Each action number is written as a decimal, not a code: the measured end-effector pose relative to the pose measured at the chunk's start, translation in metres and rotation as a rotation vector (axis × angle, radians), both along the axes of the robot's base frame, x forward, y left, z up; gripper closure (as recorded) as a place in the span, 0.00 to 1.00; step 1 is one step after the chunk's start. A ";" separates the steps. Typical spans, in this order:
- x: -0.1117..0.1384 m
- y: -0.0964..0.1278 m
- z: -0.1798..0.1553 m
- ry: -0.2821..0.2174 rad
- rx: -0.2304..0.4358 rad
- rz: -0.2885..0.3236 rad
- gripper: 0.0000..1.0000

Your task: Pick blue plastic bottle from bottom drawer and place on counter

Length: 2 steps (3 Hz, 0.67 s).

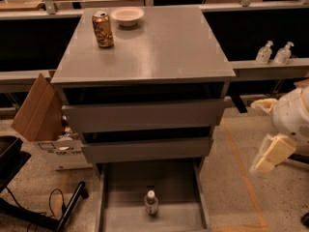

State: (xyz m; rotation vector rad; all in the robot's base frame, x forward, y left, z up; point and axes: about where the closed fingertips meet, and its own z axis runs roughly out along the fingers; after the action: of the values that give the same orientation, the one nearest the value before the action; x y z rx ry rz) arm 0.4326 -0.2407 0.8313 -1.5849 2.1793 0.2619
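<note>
The blue plastic bottle [151, 202], clear with a white cap, stands upright on the floor of the open bottom drawer [120, 187], near its front middle. The counter [159, 47] is the grey top of the cabinet, with a gold-brown can [103, 29] and a white bowl [127, 16] at its back left. My gripper [268, 154], cream and white, hangs at the right of the cabinet just above the height of the counter. It is well apart from the bottle, up and to its right.
Two upper drawers [145, 115] jut out slightly above the bottom one. Two pump dispenser bottles [273, 52] stand on a ledge at right. A cardboard box [41, 117] leans at the cabinet's left. A black base with cables [29, 202] lies on the floor at left.
</note>
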 end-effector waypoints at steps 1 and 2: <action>0.012 0.010 -0.073 -0.071 0.273 -0.013 0.00; 0.047 0.018 -0.103 -0.206 0.425 0.003 0.00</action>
State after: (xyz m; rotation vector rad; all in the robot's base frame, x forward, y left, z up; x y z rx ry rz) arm 0.4798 -0.2231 0.7287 -1.3124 1.8164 0.5021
